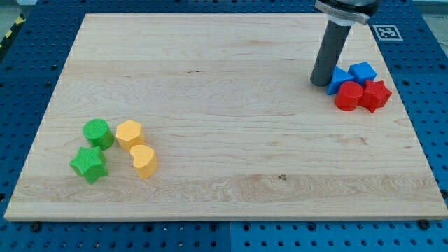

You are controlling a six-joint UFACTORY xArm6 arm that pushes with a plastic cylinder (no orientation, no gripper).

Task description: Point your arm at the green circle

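The green circle [98, 133] sits near the view's lower left on the wooden board [224, 105]. A green star [89, 164] lies just below it. A yellow hexagon [129, 134] is to its right and a yellow heart [143, 160] is below that. My tip [321, 83] stands at the view's upper right, far from the green circle. It is right beside the left edge of a blue block [339, 78].
A cluster at the view's right holds a second blue block [362, 72], a red circle [348, 95] and a red star [375, 95]. The board lies on a blue perforated table [21, 84]. A marker tag [386, 32] is at the upper right.
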